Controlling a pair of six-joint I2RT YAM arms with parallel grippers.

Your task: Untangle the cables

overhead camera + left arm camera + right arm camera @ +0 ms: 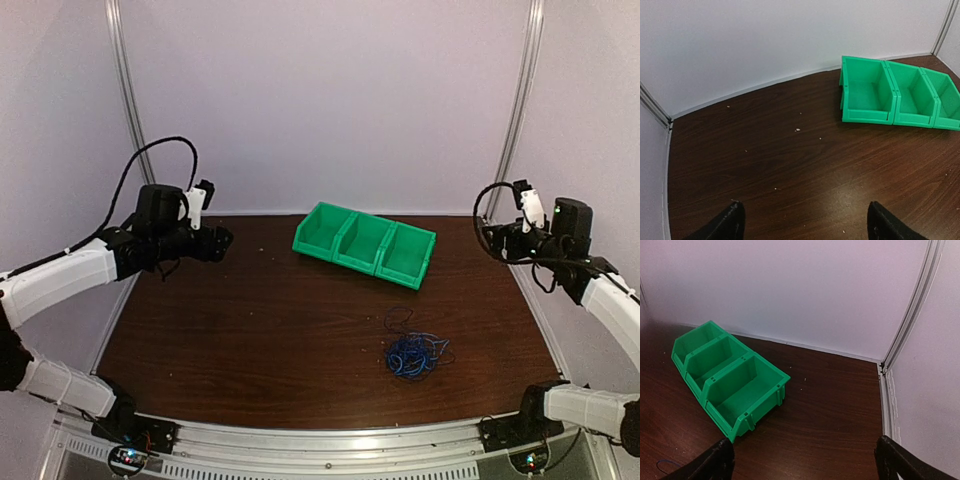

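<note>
My left pincer (805, 224) and right pincer (805, 463): both spread apart, empty. Tangled cables (412, 353) lie on surface (250, 320).

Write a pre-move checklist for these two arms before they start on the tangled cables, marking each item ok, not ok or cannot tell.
1. Left gripper open and empty: ok.
2. Right gripper open and empty: ok.
3. Cables in view on the table, nothing touching them: ok.
4. Green bins apart from the bunch: ok.
5. Loose cable ends located: cannot tell, too small.
6. Cables untangled: not ok, one bunch.
</note>
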